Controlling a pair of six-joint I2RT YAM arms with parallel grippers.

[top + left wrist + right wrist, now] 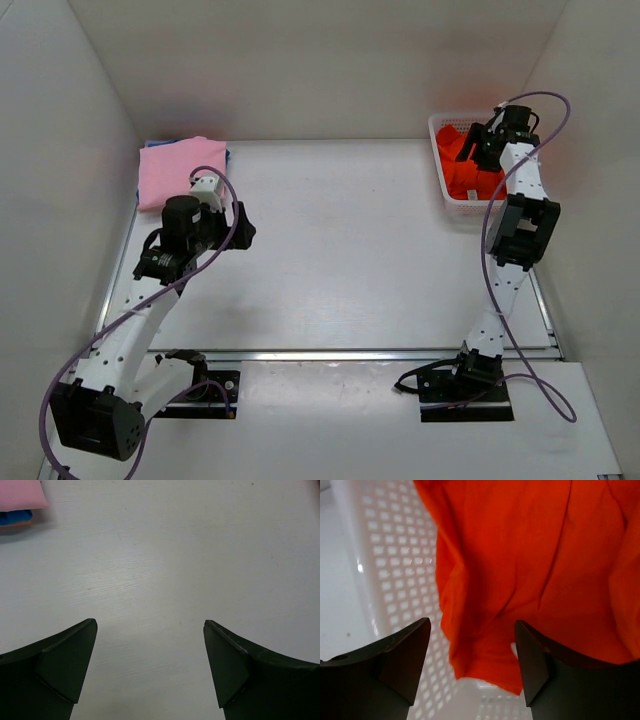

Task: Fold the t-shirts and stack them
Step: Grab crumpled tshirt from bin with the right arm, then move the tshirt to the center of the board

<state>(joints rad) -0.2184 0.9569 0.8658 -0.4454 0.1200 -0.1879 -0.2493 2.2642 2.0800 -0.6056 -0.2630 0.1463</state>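
Far left corner of tabletop (350,250): pink t-shirt (180,172) folded flat, lying on top of the blue t-shirt (15,517). Only a thin blue edge and, below that, an orange-red one show under it. Three of four look folded and stacked.

Orange-red t-shirt (520,570) lies crumpled in the white mesh basket (447,205) at far right, not yet lifted out. Judged left to do: pull it out, spread, fold, carry to the stack.

Right hand (472,625) is over the basket, jaws spread wide, a hanging fold of orange cloth between and beyond them. Nothing gripped. Cannot tell if the tips touch the fabric.

Left hand (150,630) is wide open and empty over bare tabletop, just beside the stack.

Hidden: most of the blue shirt, so its fold cannot be checked; the lower basket contents; the orange shirt's sleeves and collar, lost in the bunching.
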